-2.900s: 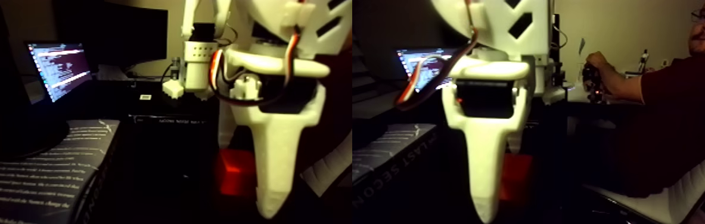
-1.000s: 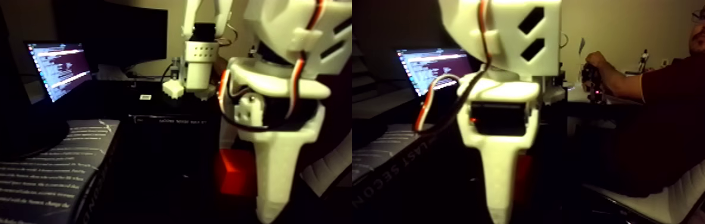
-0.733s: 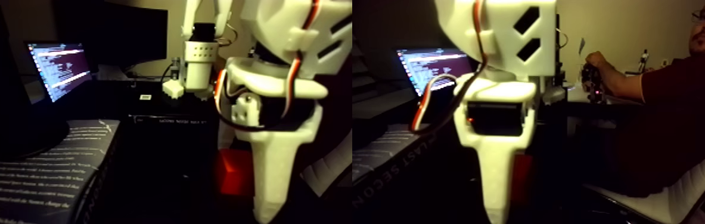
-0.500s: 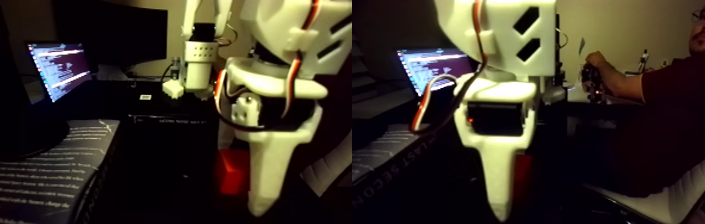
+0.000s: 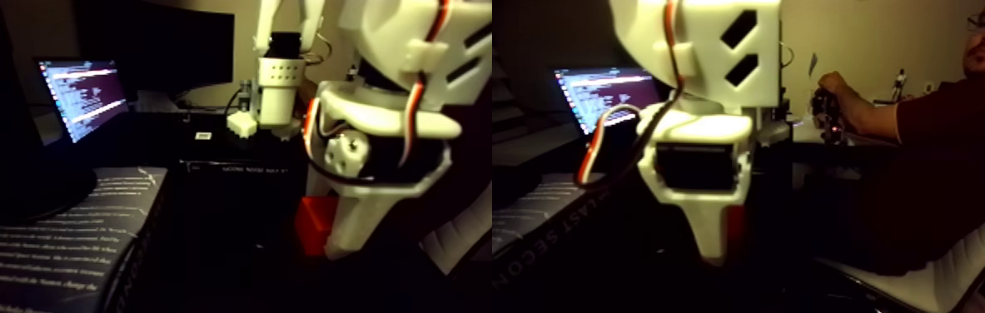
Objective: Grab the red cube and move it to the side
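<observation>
Two nearly equal halves make up the fixed view, and both look out across the table from above its surface, so the closest thing is the white gripper hanging down in front of the lens. Its broad printed finger tilts toward the left in the left half, and the red cube sits right against the near-left side of that finger, its lower edge seeming off the dark surface. In the right half a sliver of the same red shows at the right edge of the finger. That placement suggests the cube is pinched and being carried, which fits the job of moving it aside, but the second finger is hidden behind the first, so I cannot tell whether the pincer is clamped on the cube or only pressed against it. To the near left lies a dark book with printed text. Farther back a lit laptop screen glows, beside another white arm. At the far right in the right half, a seated person grips a controller, likely steering.
</observation>
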